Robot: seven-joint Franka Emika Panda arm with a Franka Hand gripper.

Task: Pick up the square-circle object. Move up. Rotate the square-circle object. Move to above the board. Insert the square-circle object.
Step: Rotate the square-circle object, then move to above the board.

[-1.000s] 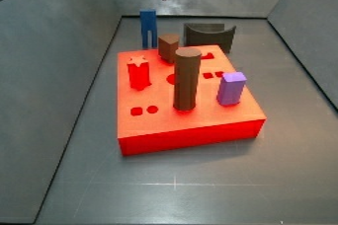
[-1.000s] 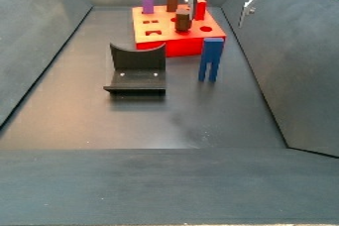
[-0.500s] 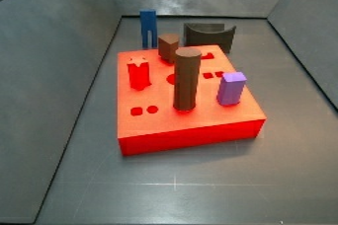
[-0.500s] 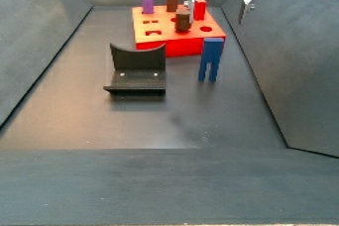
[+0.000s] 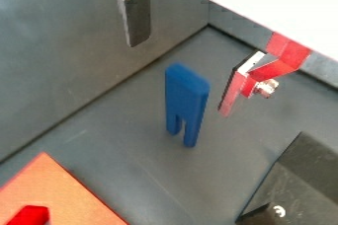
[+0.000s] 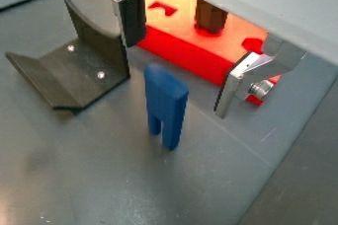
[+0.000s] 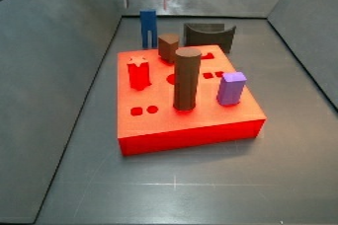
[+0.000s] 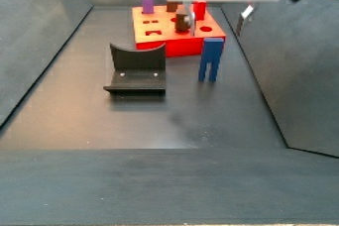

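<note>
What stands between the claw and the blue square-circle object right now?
Nothing visible. The claw hangs open above the square-circle object, one finger on either side; only air lies between. The fixture sits off to one side.

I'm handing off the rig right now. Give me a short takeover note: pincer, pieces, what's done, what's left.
Pincer: open, empty, hovering above the square-circle object, fingers apart on either side of it in both wrist views.
Square-circle object: upright on the floor, prongs down, beside the board and near the fixture.
Done: nothing; not yet grasped.
Left: descend, grasp, lift, rotate, move over the board, insert.
</note>
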